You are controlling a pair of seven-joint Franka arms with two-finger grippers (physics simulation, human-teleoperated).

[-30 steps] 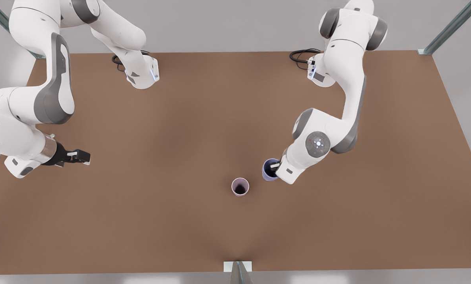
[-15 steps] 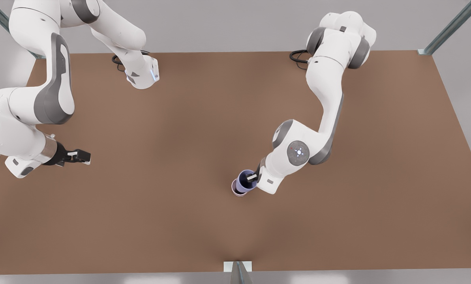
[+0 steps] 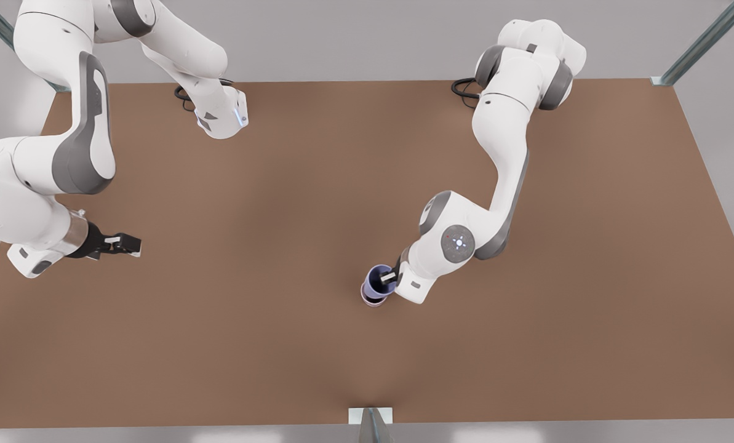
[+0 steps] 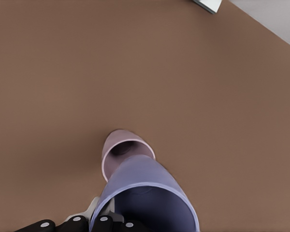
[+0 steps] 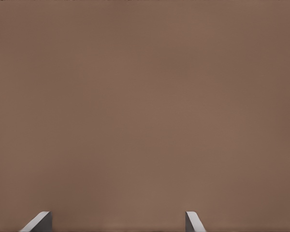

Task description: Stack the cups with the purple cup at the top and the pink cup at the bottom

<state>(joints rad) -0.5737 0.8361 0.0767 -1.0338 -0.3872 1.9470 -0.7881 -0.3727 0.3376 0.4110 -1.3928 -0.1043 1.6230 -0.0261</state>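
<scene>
The left gripper [image 3: 390,277] is the one on the front view's right side; it's clamped on the rim of the purple cup [image 3: 378,282], one finger inside the mouth, other outside. Purple cup sits right over the pink cup [image 3: 368,301], which stands upright on the brown table [image 3: 317,178]. In the front view only a thin pink crescent peeks out under the purple cup's lower edge, on the side away from the gripper. Left wrist view shows the purple cup [image 4: 145,195] held tilted in front of the camera, its base just at the pink cup's [image 4: 120,151] open mouth; can't tell if it's partly in or just above. Right gripper [image 3: 120,244] waits well apart from the pink cup, toward the front view's left edge, over bare table. Its fingers [image 5: 37,222] are spread wide w/ nothing between them, just table [image 5: 145,106] below.
</scene>
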